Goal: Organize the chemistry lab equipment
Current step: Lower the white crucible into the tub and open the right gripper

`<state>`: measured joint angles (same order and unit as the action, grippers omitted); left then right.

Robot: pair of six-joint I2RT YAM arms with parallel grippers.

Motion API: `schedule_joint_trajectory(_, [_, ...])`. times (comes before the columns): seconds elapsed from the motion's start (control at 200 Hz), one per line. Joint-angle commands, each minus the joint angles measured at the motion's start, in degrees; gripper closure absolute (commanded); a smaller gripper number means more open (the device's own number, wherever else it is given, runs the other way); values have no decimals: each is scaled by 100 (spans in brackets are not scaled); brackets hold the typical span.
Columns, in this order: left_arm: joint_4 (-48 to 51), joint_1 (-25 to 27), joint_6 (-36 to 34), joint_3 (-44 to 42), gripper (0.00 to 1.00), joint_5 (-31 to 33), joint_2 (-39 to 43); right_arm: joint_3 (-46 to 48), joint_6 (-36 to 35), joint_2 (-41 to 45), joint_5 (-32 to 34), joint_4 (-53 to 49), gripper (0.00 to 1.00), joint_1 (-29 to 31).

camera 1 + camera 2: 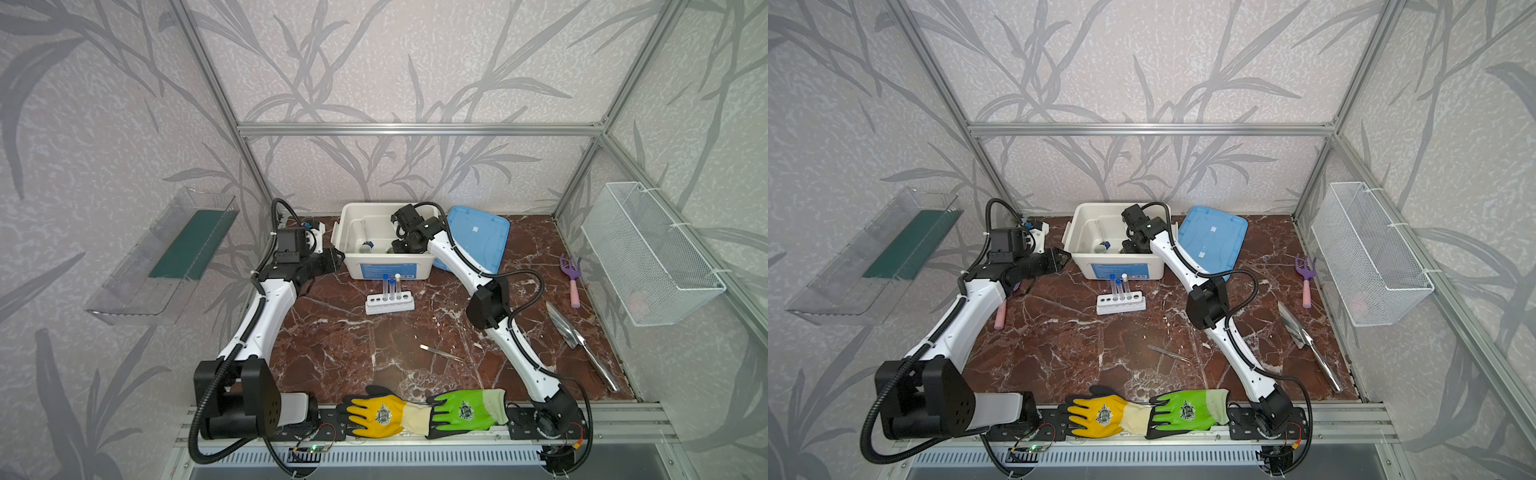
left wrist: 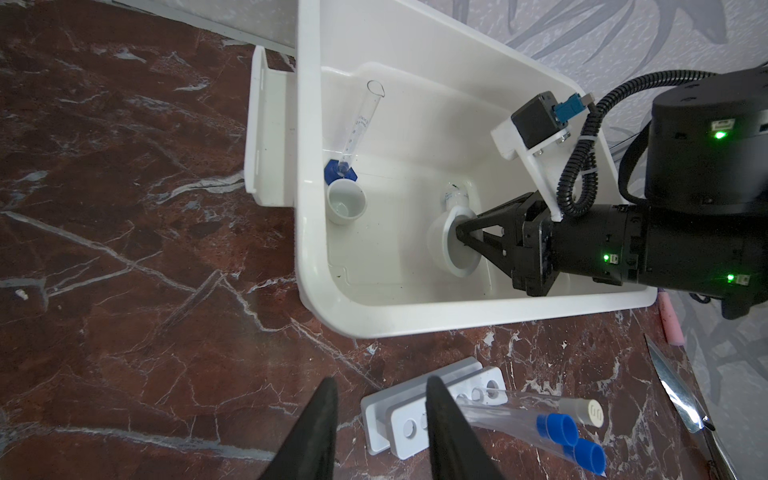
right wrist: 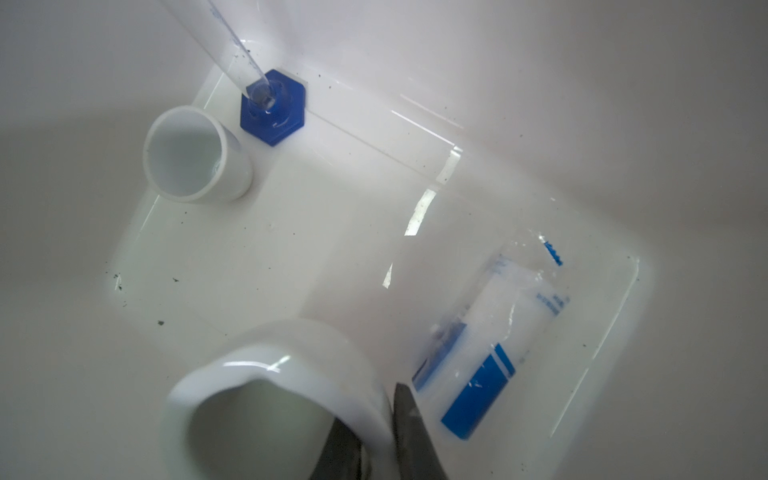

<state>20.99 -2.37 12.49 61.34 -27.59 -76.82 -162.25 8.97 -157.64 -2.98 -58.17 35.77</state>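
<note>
Both top views: right gripper (image 1: pixel 402 246) down inside white bin (image 1: pixel 353 266); left gripper (image 1: pixel 332 259) beside its left wall.
Left wrist: left jaws apart, empty.
Right wrist: right jaws clamped across ceramic dish (image 3: pixel 266 374) rim; dish tilted, clear plastic packet just beside.
</note>
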Motion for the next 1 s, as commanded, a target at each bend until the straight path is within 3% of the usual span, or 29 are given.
schedule_joint_trajectory(0.0, [24,-18,-69,54,63,-53,-20,26,-88,-124,9,-23,89,-26])
schedule_joint_trajectory(0.47, [28,-18,-69,56,63,-51,-32,106,-108,-250,129,-63,88,-27])
schedule_joint_trajectory(0.995, [55,-26,-94,54,63,-17,61,159,-70,-144,210,-78,69,-50])
